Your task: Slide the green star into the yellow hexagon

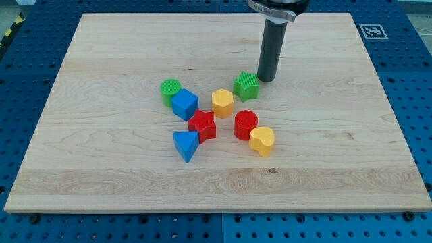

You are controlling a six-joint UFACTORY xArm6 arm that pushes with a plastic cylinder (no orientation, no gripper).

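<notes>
Here the tool's tip (266,80), a plain rod with nothing to open or close, is seen just right of the green star (246,86), and the yellow hexagon (223,102) lies just left and nearer on the worktop (108,169).

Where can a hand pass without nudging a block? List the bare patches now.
Bare: the wooden board along the view's left, bottom and right edges, and the top-left above the green cylinder.

Crowded: the centre cluster, from blue cube and blue triangle to yellow heart. My tip sits just right of the green star, across it from the yellow hexagon.
</notes>
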